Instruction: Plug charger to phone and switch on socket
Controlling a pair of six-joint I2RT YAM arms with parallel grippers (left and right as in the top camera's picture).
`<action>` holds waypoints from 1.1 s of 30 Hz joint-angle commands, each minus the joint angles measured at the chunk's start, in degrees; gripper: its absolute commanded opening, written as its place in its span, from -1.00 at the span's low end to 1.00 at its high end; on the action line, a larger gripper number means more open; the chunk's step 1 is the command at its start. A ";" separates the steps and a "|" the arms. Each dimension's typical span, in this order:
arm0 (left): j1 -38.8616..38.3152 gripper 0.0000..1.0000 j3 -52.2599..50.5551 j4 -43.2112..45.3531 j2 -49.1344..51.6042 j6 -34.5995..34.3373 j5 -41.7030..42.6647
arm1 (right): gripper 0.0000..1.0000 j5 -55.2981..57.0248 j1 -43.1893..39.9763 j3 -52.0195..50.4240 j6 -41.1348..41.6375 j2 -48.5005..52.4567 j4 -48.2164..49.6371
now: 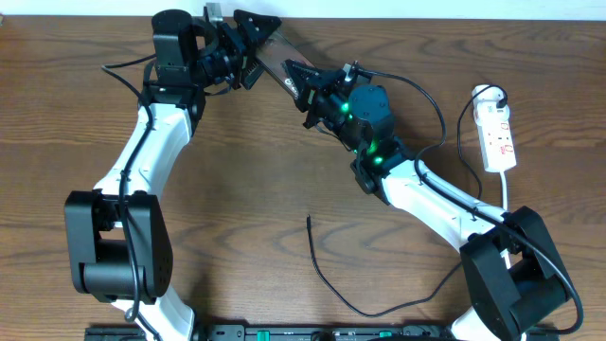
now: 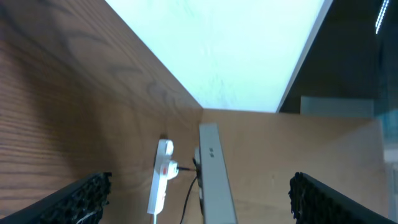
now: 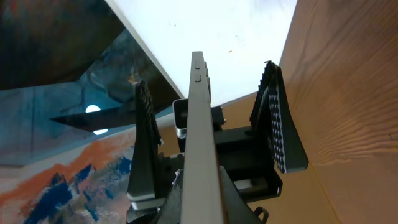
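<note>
One phone [image 1: 276, 55], held on edge over the far middle of the table [image 1: 237, 189], its length running from one gripper to the other. Its thin grey side, with two small buttons, faces both wrist cameras.

Grip: the right gripper [image 1: 294, 76] is clamped tight on the phone's near end. The left gripper [image 2: 199, 186] has its fingers [image 2: 81, 199] spread wide, one on each side of the phone's other end, with the pads apart from it (a gap shows on both sides in the left wrist view). The phone's lower edge is held clear of the wood.

Cable: the charger [image 1: 315, 258] lies loose on the table nearer the arm bases, well apart from the phone. Its plug tip [image 1: 309, 221] points toward the far edge. The cable curves toward the near edge, then swings off toward the right arm's base.

Power: the socket [image 1: 497, 137] lies flat at the far right, well apart from both grippers, red marks upward. Its white plug head [image 1: 488, 93] sits at the far end and the white cord [image 1: 507, 194] trails toward the near side.

Surface: brown wood-grain tabletop, matte. Room: a pale white band [image 1: 426, 8] runs beyond the table's far edge, and the left wrist view shows a dark zone beside it.
</note>
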 commanded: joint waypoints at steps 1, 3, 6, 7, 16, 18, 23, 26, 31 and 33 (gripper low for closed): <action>0.17 0.85 0.98 0.11 -1.60 -2.95 -2.62 | -0.97 1.70 0.76 1.16 1.73 -0.46 1.16; 0.17 0.85 0.98 0.44 -1.60 -4.39 -2.78 | -0.97 2.14 1.16 1.16 1.73 -0.46 1.16; 0.15 0.85 0.98 1.22 -1.60 -4.85 -2.75 | -0.97 2.29 1.66 1.16 1.70 -0.46 1.14; 0.07 0.85 1.01 1.20 -1.60 -5.05 -2.75 | -0.97 2.36 1.81 1.16 1.70 -0.46 1.14; -1.27 0.35 0.98 1.22 -1.60 -5.40 -2.73 | -0.97 3.37 2.97 1.16 1.70 -0.46 1.14; -1.64 0.22 0.98 1.46 -1.60 -5.40 -2.75 | -0.98 3.34 3.02 1.16 1.70 -0.46 1.14; -2.14 -0.16 0.98 1.64 -1.60 -5.38 -2.73 | -0.97 3.37 3.41 1.16 1.70 -0.46 1.14; -2.34 -0.35 0.98 1.64 -1.60 -5.38 -2.73 | -0.97 3.37 3.63 1.16 1.70 -0.46 1.11; -3.04 -0.74 0.98 1.64 -1.60 -5.38 -2.73 | -0.98 3.37 3.78 1.16 1.70 -0.46 1.11; -3.21 -0.85 0.98 1.64 -1.60 -5.38 -2.73 | -0.98 3.37 3.78 1.16 1.70 -0.46 1.11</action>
